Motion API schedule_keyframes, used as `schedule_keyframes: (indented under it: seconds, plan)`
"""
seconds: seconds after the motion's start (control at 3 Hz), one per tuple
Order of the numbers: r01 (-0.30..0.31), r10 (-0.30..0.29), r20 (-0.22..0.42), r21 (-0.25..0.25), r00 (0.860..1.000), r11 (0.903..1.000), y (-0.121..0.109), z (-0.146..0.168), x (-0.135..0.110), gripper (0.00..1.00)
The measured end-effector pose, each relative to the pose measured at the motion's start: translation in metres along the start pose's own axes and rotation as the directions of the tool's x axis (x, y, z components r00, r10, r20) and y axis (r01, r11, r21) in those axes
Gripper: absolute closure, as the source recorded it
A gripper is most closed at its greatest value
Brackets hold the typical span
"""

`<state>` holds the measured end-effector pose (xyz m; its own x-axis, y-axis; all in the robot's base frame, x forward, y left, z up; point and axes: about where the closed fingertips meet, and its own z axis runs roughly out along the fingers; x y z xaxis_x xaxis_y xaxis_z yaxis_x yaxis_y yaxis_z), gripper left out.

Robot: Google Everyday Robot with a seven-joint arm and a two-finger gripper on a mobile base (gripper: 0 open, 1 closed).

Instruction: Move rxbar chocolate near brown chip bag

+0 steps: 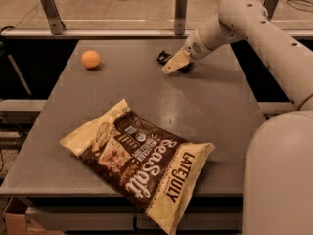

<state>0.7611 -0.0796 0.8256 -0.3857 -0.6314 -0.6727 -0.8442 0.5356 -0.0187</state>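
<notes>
The rxbar chocolate [163,58] is a small black bar at the far middle of the grey table [205,111]; both its ends show from behind the gripper. My gripper [174,63] is right over the bar, its pale finger [175,62] pointing down-left and covering most of it. The brown chip bag [139,163] lies flat at the table's near edge, dark brown with cream ends and "Sea Salt" and "LATE JULY" lettering, well apart from the bar.
An orange ball [90,59] sits at the far left of the table. A rail with metal posts [180,11] runs behind the table's far edge. My arm [274,38] spans the right side, and my base [279,180] fills the near right corner.
</notes>
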Motion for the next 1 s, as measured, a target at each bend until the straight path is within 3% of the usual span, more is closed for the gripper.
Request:
schedule_keyframes:
  seconds: [0.67,1.0]
  plan:
    - [-0.002,0.002,0.002,-0.007,1.0,1.0,0.0015,-0.0043,-0.0042,0.87]
    - [-0.002,0.002,0.002,-0.007,1.0,1.0,0.0015,-0.0061,-0.0057,1.0]
